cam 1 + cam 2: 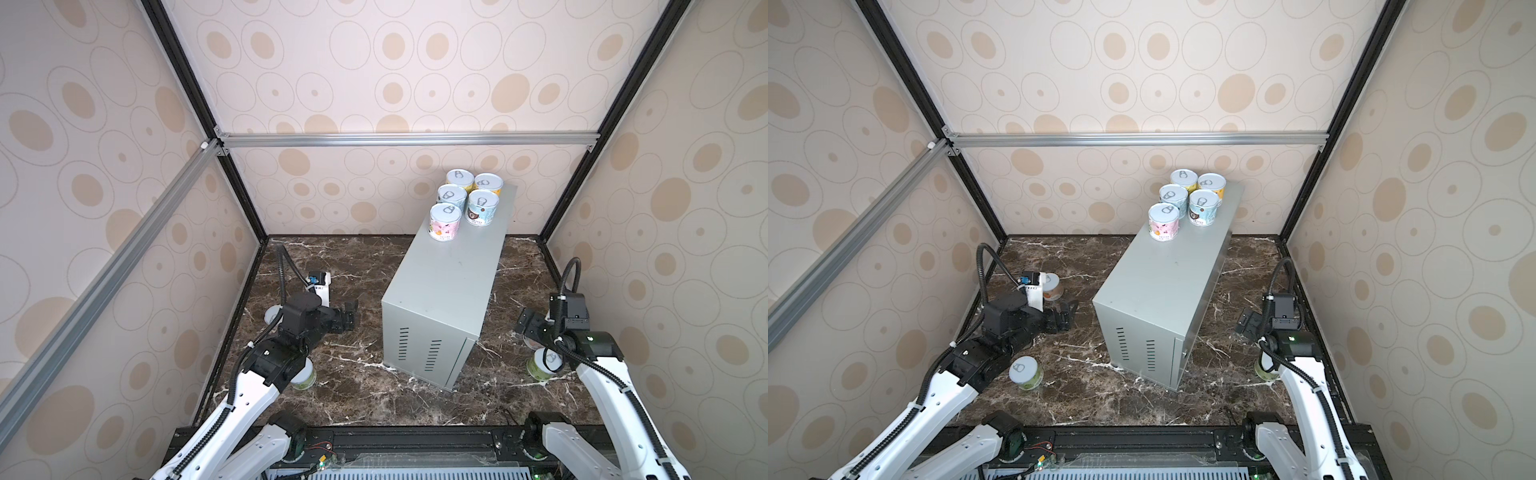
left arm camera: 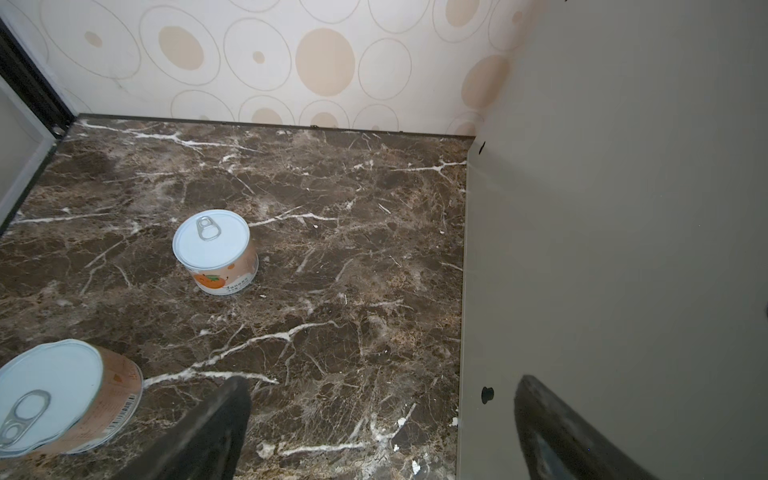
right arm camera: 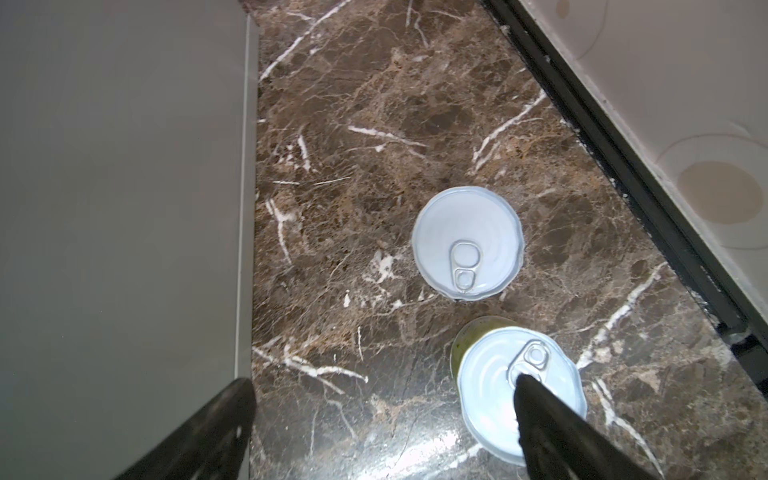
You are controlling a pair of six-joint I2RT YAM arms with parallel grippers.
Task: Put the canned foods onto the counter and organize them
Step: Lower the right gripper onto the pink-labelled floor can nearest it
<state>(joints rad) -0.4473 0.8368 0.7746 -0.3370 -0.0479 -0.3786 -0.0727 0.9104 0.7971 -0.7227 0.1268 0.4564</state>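
Note:
Several cans point(image 1: 461, 203) point(image 1: 1183, 201) stand clustered at the far end of the grey counter point(image 1: 449, 286) point(image 1: 1163, 291). Left of the counter, my left gripper point(image 1: 350, 316) point(image 1: 1068, 314) point(image 2: 382, 380) hovers well above the marble, open and empty. A salmon can point(image 2: 214, 249) point(image 1: 1052, 286) stands ahead of it, and a second salmon can point(image 2: 62, 399) is close beside one finger. A green can point(image 1: 1025, 372) sits by the left arm. On the counter's right, my right gripper point(image 1: 528, 326) point(image 3: 382, 382) is open above the floor. A can point(image 3: 467, 241) stands beyond it, and a green can point(image 3: 498, 374) lies partly under one fingertip.
The dark marble floor point(image 1: 365, 395) is boxed in by patterned walls point(image 1: 374, 83) with black frame posts. The counter's side wall point(image 2: 623, 249) point(image 3: 124, 208) runs close beside each gripper. A vented end point(image 1: 415, 349) faces the arm bases.

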